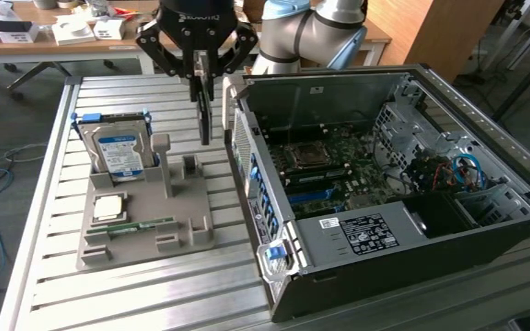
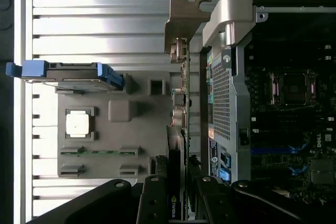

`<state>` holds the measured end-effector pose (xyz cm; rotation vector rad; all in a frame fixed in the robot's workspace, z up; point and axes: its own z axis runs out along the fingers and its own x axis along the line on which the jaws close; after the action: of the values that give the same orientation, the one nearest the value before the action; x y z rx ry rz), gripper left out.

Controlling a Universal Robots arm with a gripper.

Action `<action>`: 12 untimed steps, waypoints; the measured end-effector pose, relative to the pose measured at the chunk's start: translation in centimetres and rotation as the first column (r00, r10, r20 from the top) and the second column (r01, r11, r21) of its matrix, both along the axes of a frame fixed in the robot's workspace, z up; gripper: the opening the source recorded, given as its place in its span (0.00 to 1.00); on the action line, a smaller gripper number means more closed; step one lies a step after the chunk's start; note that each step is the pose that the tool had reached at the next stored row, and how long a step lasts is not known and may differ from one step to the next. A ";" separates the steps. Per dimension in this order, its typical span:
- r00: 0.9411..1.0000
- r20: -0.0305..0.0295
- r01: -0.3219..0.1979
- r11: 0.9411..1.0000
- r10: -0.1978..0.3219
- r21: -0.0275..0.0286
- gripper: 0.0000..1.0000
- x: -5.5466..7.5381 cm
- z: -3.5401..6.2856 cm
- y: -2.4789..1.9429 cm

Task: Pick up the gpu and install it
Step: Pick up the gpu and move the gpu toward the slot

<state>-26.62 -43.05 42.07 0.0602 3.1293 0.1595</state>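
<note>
Dark gpu [image 1: 205, 118], on edge in pincer [image 1: 202, 86], long axis level

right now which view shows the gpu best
Wrist view: the gpu shows along its full length, from metal bracket to the end gripped by the end effector. The exterior view shows the gpu as a thin dark strip, edge-on, hanging from the end effector beside the case.

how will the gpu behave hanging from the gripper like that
Probably stiff: the gpu hangs straight below the gripper, no sag. Likely fragile, being a thin card. Its metal bracket sits off to one end, so it may tend to tilt.
</note>
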 end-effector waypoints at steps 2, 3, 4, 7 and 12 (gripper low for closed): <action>1.000 0.000 0.000 1.000 0.000 0.000 0.26 0.6 0.00 0.00; 1.000 0.000 0.000 1.000 0.000 0.000 0.26 1.0 0.00 0.00; 1.000 0.000 0.000 1.000 0.000 0.000 0.26 1.3 0.00 0.00; 1.000 0.000 0.000 1.000 0.000 0.000 0.26 2.3 0.00 0.00; 1.000 0.000 0.000 1.000 0.000 0.000 0.26 4.1 -0.01 0.00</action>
<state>-22.57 -43.04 42.06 0.0601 3.1292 0.1599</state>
